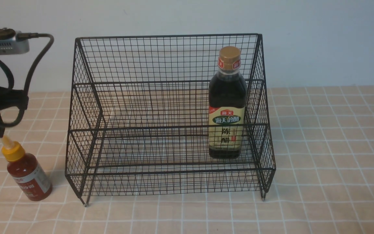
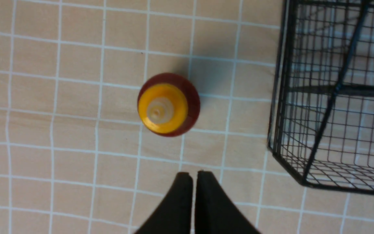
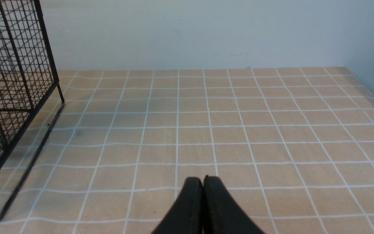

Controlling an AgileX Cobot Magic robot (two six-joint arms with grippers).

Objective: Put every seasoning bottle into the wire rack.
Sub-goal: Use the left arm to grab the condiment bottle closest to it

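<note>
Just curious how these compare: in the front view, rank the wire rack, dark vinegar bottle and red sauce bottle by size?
Largest: wire rack.
Next: dark vinegar bottle, standing inside it.
Smallest: red sauce bottle, though it sits nearer the camera.

A: Surface: what covers it?
B: A tablecloth [image 1: 330, 156], peach-beige, ruled in a grid of thin white lines. In the front view it spreads across the whole foreground.
A: How does it lie?
B: Flat, with slight ripples that bend some lines, as the right wrist view shows.
A: Background?
B: A plain pale wall [image 1: 320, 39], meeting the cloth's far edge along a straight horizontal line.
</note>
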